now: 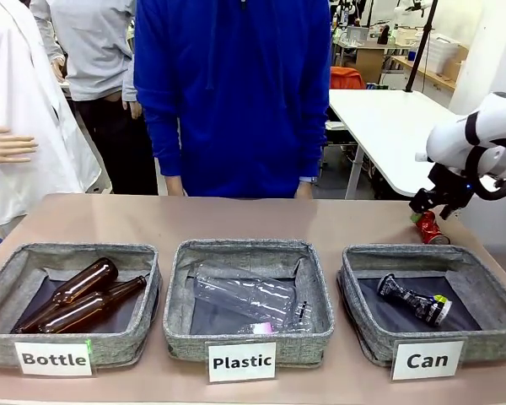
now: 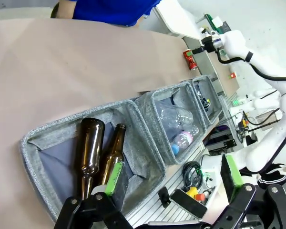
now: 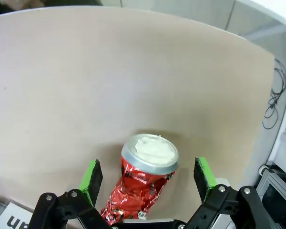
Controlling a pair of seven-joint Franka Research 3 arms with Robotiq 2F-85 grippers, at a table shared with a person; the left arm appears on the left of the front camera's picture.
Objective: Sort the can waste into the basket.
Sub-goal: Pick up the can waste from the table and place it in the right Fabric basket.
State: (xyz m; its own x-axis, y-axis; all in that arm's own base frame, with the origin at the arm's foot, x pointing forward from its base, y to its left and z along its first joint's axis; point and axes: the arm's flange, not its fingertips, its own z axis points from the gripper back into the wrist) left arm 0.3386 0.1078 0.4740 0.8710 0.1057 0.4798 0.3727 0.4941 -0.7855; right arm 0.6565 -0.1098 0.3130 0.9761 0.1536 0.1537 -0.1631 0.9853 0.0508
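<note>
Three grey baskets along bottom of front frame: "Bottle" basket lower left with two brown bottles, "Plastic" basket centre with clear plastic bottles, "Can" basket lower right. Black crushed can lying inside "Can" basket. Red crushed can on tabletop right of centre, just behind "Can" basket. Right end effector jaws wide open, straddling red can, green pads apart from it either side, nothing gripped. Left end effector wide open, empty, to the left of "Bottle" basket. Person in blue top upper centre behind tabletop.
</note>
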